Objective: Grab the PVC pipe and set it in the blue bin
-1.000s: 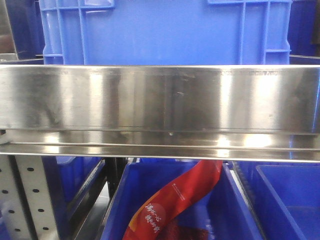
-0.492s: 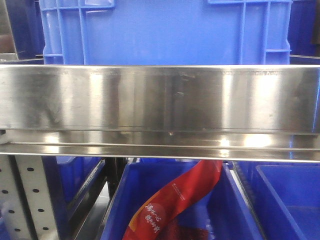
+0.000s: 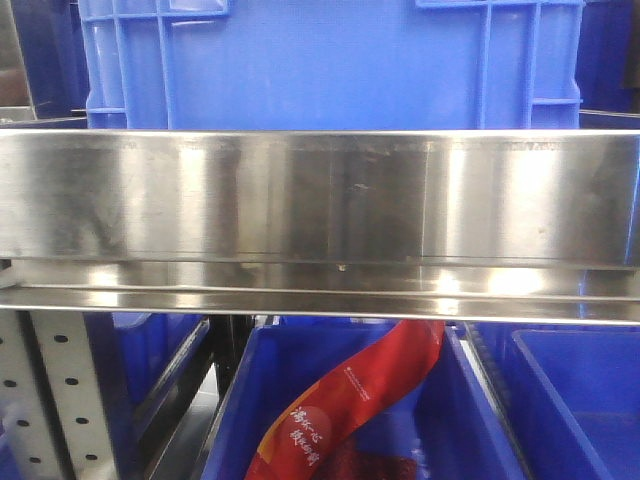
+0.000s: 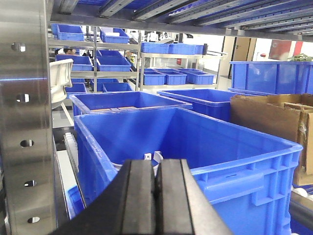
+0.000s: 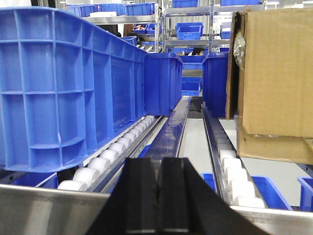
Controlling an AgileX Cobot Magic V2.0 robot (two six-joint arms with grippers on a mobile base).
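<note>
While pressed pad to pad on nothing, parked low before a blue bin (image 4: 234,169): left gripper (image 4: 155,196), seemingly kept closed for travel rather than readied for a grasp. To its left, a drilled steel post (image 4: 24,122), close enough to crowd any swing that way. Straight ahead, inside the bin, small white pieces (image 4: 152,157) peeking over the fingertips, possibly the PVC pipe, though too hidden to say; no pipe shown plainly in any view. Further right, a cardboard box (image 4: 274,117), standing just beside the bin. From the front, only a steel rail (image 3: 320,195) across the middle, a top bin (image 3: 330,60) behind and above it, and below, a red bag (image 3: 350,400) lying in a low bin (image 3: 235,420); no arm visible there. On the right side, likewise closed flat with nothing gripped: right gripper (image 5: 157,200), held just above a steel edge and aimed down a lane between a tall bin (image 5: 58,88) resting on white rollers (image 5: 112,156) and a second box (image 5: 279,73). Judged as early: nothing grabbed yet, so jaws to be opened before any reach, and the bin's rim to be cleared on the way in.
</note>
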